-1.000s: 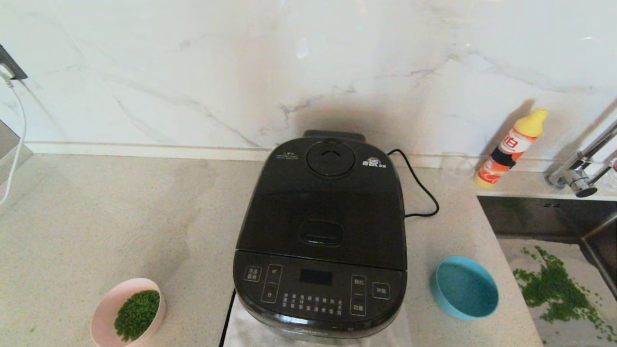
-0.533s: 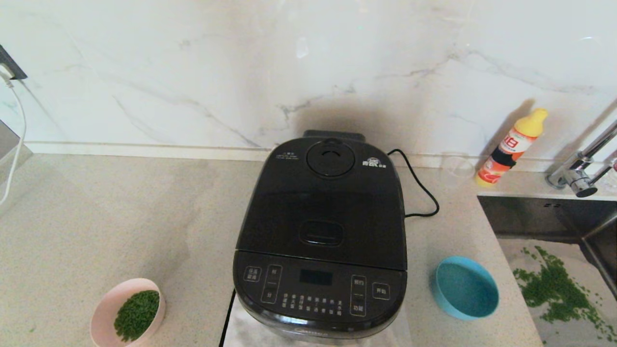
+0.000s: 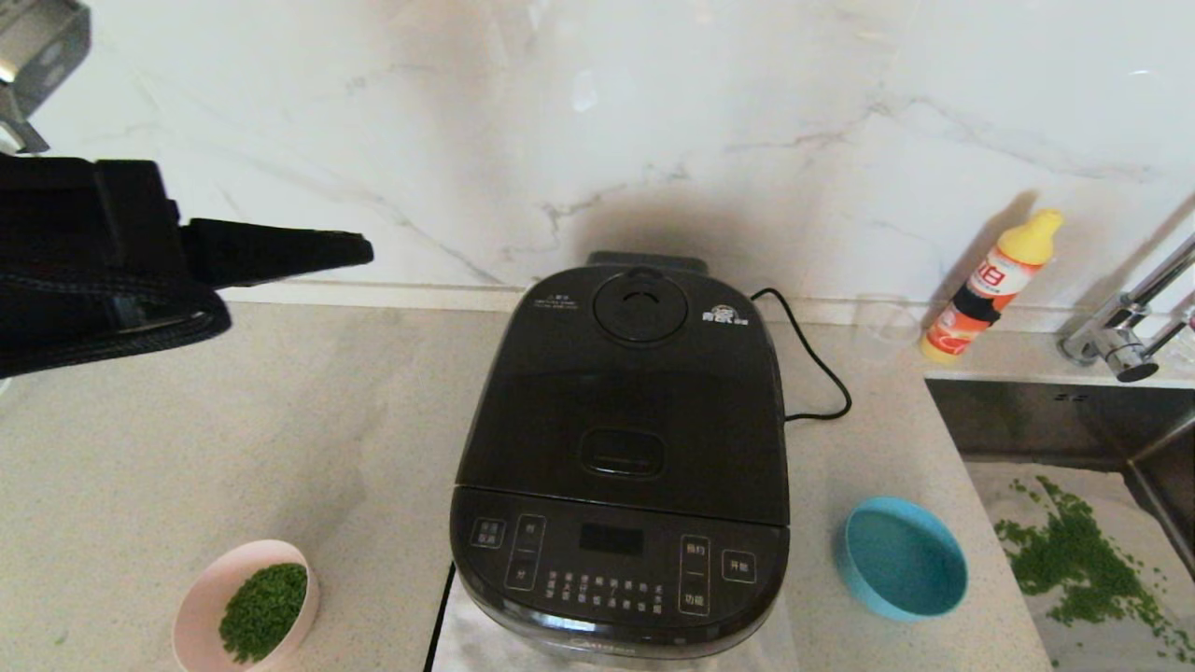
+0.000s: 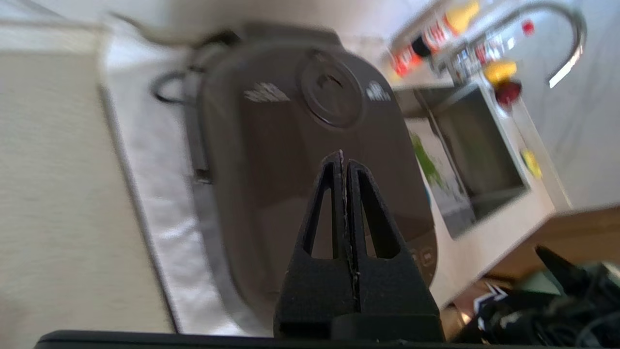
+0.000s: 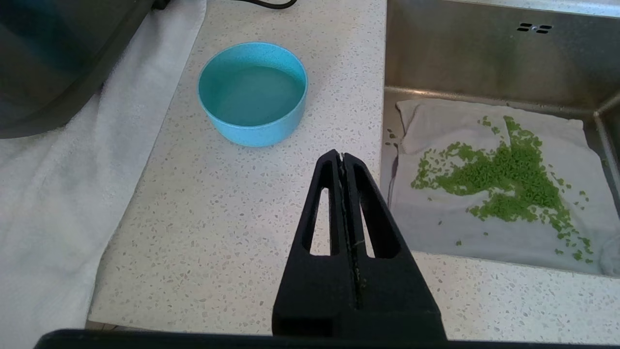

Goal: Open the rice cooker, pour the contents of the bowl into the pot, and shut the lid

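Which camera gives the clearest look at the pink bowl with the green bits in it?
The head view. The pink bowl sits on the counter to the left of the rice cooker, and its green bits show, though the picture's lower edge cuts the bowl. The left wrist view shows the cooker and the sink, but not the pink bowl; the right wrist view shows a blue bowl, not the pink one.

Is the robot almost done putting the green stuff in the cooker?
No, it has barely begun. The lid of the rice cooker is shut, and the green bits sit in the pink bowl. The left gripper, shut and empty, hangs left of the cooker. Opening, pouring and closing all remain.
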Robot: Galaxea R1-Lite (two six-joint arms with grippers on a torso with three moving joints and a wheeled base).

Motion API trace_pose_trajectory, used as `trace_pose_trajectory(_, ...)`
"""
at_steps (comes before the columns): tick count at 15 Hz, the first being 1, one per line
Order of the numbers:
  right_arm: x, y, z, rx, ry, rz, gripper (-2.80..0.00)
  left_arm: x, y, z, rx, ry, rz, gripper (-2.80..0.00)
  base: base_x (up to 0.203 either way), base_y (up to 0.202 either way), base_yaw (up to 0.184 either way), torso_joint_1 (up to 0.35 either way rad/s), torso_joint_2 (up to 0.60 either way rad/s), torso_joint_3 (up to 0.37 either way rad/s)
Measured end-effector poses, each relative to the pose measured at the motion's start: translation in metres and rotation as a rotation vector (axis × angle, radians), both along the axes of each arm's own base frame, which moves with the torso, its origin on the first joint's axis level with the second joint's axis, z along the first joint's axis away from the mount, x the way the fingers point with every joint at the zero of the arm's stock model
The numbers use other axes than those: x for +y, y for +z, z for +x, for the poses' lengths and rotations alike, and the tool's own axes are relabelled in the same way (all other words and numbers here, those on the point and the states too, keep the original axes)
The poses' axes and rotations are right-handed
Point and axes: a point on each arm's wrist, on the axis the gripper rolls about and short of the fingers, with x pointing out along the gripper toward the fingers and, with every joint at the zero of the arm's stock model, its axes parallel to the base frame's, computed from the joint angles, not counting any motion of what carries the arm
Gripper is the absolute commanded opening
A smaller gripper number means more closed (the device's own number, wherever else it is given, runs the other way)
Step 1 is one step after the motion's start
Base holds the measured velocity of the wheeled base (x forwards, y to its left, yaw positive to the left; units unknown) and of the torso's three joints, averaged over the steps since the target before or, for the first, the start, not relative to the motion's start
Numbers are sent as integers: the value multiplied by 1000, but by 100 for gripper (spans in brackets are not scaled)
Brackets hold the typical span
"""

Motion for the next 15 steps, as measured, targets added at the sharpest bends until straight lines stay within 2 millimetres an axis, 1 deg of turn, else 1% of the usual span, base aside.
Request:
trace_pose_trajectory(4, 0, 0, 0, 0, 0, 1, -280, -26, -10, 15, 82, -70, -6, -280, 0, 0, 0, 0, 0, 0)
trace_pose_trajectory(11, 0, 0, 0, 0, 0, 0, -280, -70, -40, 25, 254, -192, 10, -280, 0, 0, 0, 0, 0, 0)
trace_pose_trajectory(15, 0, 0, 0, 0, 0, 0, -280, -92, -60, 32, 303, -173, 73, -280, 0, 0, 0, 0, 0, 0)
